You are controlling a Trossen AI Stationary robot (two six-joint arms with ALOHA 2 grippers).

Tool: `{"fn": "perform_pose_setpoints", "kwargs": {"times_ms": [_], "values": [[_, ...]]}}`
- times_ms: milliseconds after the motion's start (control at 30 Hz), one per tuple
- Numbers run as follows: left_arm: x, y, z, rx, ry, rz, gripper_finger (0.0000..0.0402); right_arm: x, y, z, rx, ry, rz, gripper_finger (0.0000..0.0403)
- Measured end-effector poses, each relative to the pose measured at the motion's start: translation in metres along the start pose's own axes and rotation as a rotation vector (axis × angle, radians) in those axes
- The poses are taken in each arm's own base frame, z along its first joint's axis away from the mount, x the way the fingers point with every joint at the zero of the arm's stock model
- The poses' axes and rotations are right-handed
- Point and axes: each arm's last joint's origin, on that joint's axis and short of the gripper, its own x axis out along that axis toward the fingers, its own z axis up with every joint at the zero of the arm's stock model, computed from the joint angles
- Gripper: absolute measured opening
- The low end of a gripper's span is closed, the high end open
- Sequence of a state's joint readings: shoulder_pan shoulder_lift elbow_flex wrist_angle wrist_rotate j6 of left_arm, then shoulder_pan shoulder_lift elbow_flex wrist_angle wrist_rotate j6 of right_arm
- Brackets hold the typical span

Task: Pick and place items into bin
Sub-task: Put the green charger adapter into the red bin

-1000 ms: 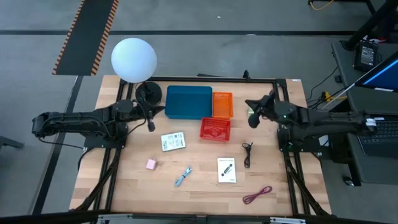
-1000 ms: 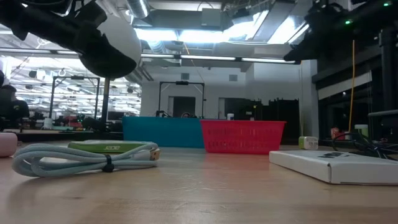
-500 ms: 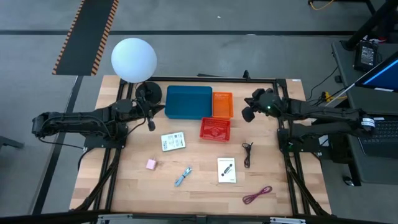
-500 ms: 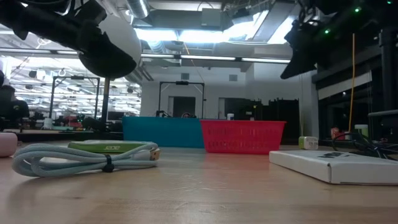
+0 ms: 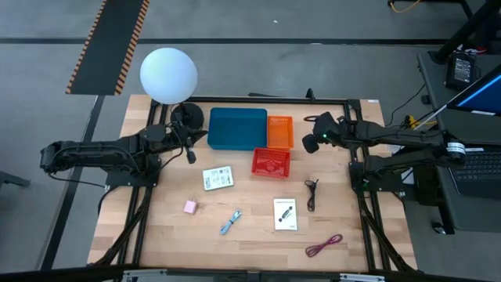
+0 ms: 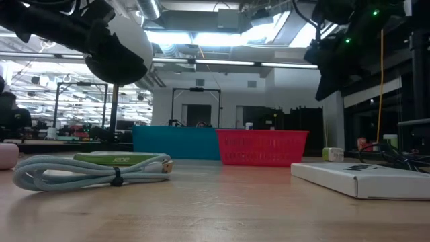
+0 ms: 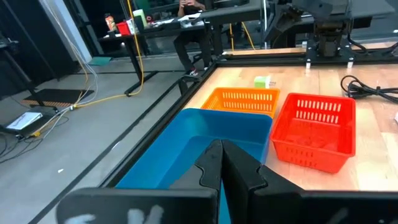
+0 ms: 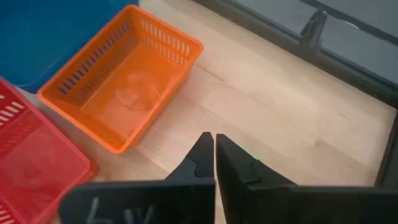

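No lettering can be read with any certainty. The two flat printed boxes [image 5: 218, 178] [image 5: 285, 213] on the worktop carry print too small to make out.

You are working in a large robotics lab or workshop: the pale wooden tabletop [image 5: 250, 227] stands on a grey concrete floor [image 5: 313, 19] marked with orange-and-black hazard tape [image 5: 109, 39]. Beyond it you see rows of ceiling strip lights [image 6: 222, 40], black metal workbenches [image 7: 168, 25] and loose yellow cabling [image 7: 134, 56].
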State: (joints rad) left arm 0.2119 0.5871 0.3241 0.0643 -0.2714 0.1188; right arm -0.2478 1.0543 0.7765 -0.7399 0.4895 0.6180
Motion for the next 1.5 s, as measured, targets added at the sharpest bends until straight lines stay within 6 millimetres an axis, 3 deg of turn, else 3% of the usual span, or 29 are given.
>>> {"fn": "perform_pose_setpoints", "kwargs": {"times_ms": [300, 700, 933, 1233, 1500], "values": [[0.000, 0.000, -0.001, 0.001, 0.005, 0.000, 0.0003, 0.001, -0.002, 0.000, 0.023, -0.006, -0.025, 0.0019], [0.000, 0.000, -0.001, 0.002, 0.008, -0.001, 0.0003, 0.020, -0.014, -0.020, 0.129, 0.061, -0.096, 0.0149], [0.000, 0.000, -0.001, 0.002, 0.009, -0.001, 0.0003, 0.025, -0.014, -0.024, 0.164, 0.055, -0.087, 0.0201], [0.000, 0.000, -0.001, 0.003, 0.010, -0.001, 0.0004, 0.048, -0.014, -0.045, 0.189, 0.134, -0.149, 0.0211], [0.000, 0.000, -0.001, 0.003, 0.010, -0.001, 0.0004, 0.067, -0.003, -0.046, 0.182, 0.140, -0.154, 0.0210]]}}
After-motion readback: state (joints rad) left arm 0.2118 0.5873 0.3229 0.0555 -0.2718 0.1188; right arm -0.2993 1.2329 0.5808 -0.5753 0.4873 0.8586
